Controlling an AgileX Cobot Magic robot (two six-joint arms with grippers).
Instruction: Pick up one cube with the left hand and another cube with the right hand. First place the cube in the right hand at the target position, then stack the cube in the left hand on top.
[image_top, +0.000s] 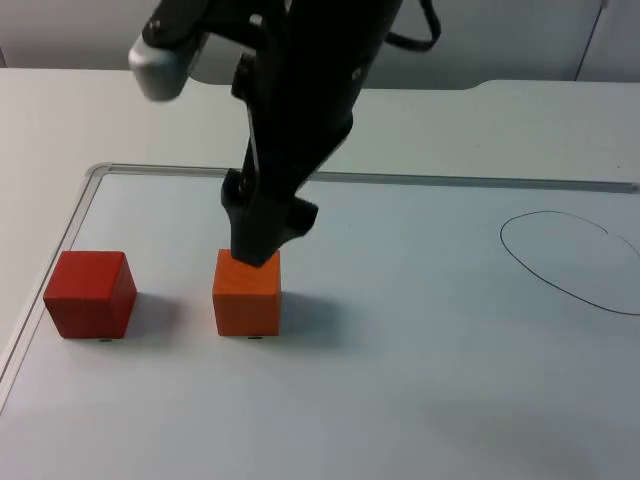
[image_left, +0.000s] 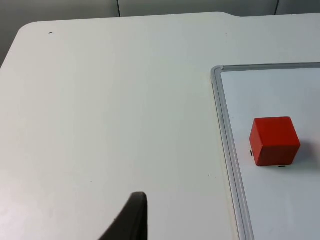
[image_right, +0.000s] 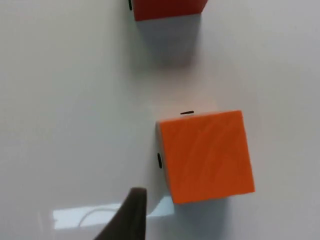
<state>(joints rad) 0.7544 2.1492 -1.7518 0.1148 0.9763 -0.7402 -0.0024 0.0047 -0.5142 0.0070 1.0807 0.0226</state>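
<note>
Top view: my right pincer (image_top: 256, 255) hovers at the orange cube (image_top: 247, 292), grip state unclear, and an off-centre descent could shove it aside.

Orange cube (image_top: 246, 292): plain orange on all visible faces, the top a shade lighter; a small black mark at its base edge. Red cube (image_top: 90, 293): uniform red, unpatterned, with a small dark mark at its base. Whiteboard (image_top: 420, 380): glossy white, framed in pale grey; a thin black hand-drawn loop (image_top: 570, 262) stood on it. Table top (image_left: 110, 100): matt white. Right gripper (image_top: 256, 250): black. Left gripper's fingertip (image_left: 131, 220): black.
</note>
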